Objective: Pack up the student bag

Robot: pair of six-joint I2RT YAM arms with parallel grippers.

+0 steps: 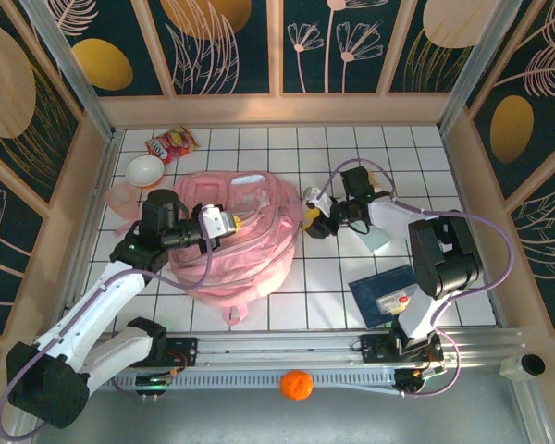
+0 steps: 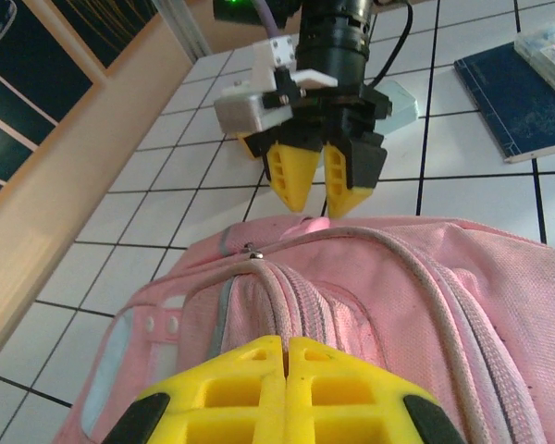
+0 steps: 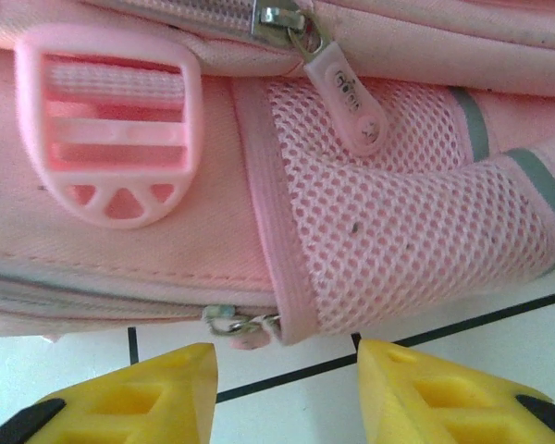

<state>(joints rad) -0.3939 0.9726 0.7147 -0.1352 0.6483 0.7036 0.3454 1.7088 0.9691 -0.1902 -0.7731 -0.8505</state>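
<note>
The student bag (image 1: 250,254), a large light-pink backpack, lies flat in the middle of the tiled table. On its top, my left gripper (image 1: 244,221) is shut, with its yellow fingertips (image 2: 259,356) pinched on the raised zip seam of the bag (image 2: 462,314). My right gripper (image 1: 311,217) is at the bag's right edge and shows across the bag in the left wrist view (image 2: 316,208). It is open (image 3: 285,356), and a small metal zip pull (image 3: 243,325) lies just ahead of the gap, under the mesh side pocket (image 3: 388,240). A pink buckle (image 3: 111,125) and a second zip pull (image 3: 347,92) sit higher on the bag.
A dark blue book (image 1: 381,289) with a small white box (image 1: 394,302) on it lies at the right front. A pale block (image 1: 377,240) is beside the right arm. A snack packet (image 1: 172,143), white bowl (image 1: 145,170) and pink dish (image 1: 122,197) stand back left. An orange ball (image 1: 296,384) rests on the front rail.
</note>
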